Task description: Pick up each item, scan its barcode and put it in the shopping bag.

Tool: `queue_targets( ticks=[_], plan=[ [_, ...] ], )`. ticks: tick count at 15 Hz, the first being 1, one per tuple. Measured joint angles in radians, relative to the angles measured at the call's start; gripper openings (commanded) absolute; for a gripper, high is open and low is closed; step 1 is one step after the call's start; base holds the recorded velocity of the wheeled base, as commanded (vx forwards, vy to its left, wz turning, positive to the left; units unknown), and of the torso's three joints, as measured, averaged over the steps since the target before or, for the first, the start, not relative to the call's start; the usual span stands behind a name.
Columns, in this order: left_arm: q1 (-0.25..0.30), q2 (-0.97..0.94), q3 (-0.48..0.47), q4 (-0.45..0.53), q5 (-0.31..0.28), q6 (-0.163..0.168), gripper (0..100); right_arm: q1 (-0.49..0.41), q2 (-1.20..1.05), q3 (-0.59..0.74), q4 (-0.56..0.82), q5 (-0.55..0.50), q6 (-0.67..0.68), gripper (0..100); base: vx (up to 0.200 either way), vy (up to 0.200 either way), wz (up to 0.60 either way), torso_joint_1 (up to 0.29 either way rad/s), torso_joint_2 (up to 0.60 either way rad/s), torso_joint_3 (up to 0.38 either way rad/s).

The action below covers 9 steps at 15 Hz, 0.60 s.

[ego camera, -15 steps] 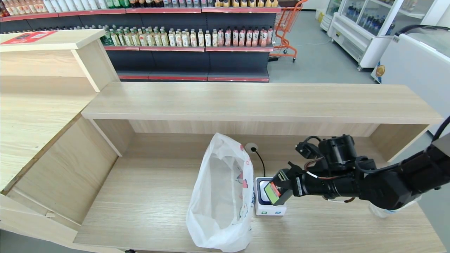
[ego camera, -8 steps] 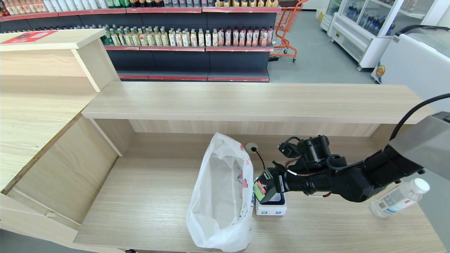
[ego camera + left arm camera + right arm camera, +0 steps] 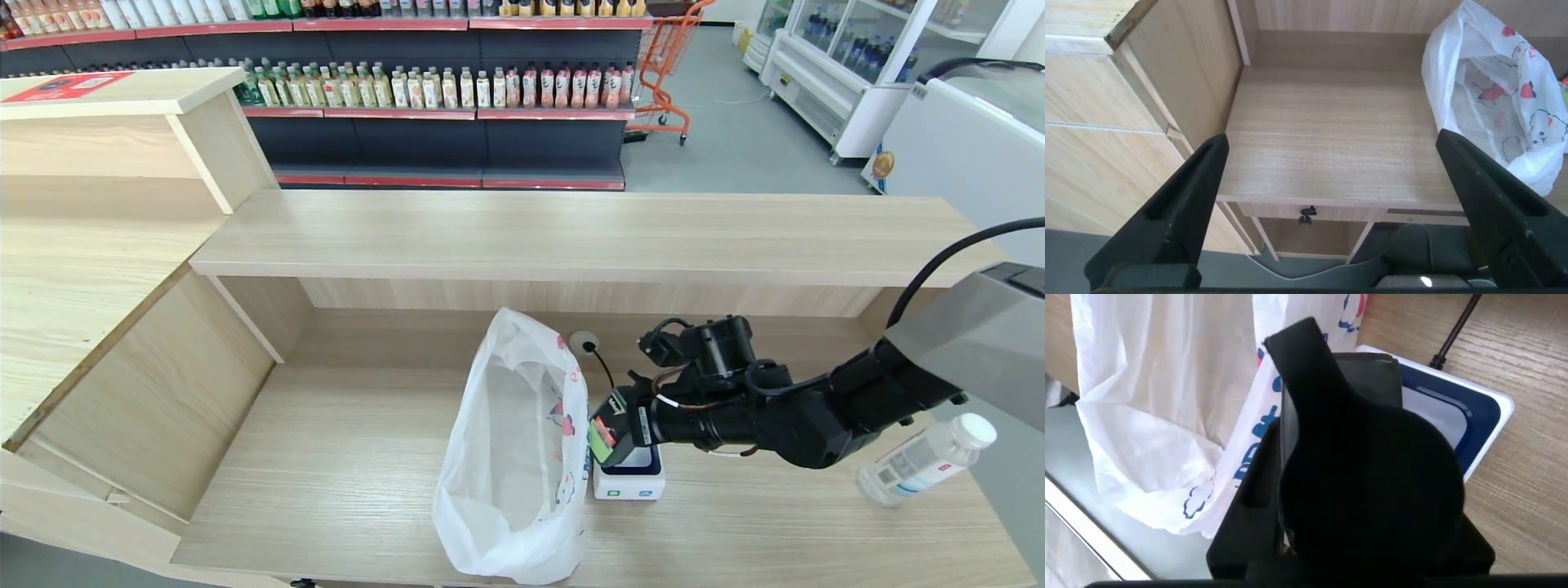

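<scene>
Now right claw (image 3: 614,423), item (image 3: 601,430) nearer bag (image 3: 506,482)

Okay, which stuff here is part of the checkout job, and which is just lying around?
Job: small green packet in the right gripper, scanner, shopping bag, water bottle.
Just around: drink shelves, orange trolley, freezers.

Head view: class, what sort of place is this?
Probably a supermarket checkout: dark shelves of bottled drinks, an orange wire shopping trolley, and a white box-shaped barcode scanner on the pale wooden counter.
</scene>
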Motion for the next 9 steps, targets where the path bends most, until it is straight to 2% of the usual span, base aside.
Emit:
queue_targets(
  ticks=[6, 9],
  plan=[
    [0.0, 0.0, 0.0, 0.0, 0.0, 0.0, 100, -0.001, -0.094, 0.021, 0.012, -0.001, 0.034, 0, 0.0, 0.0, 0.0, 0.0, 0.0, 0.0],
    [0.0, 0.0, 0.0, 0.0, 0.0, 0.0, 100, 0.005, -0.26, 0.009, 0.137, -0.001, -0.026, 0, 0.0, 0.0, 0.0, 0.0, 0.0, 0.0]
  ],
)
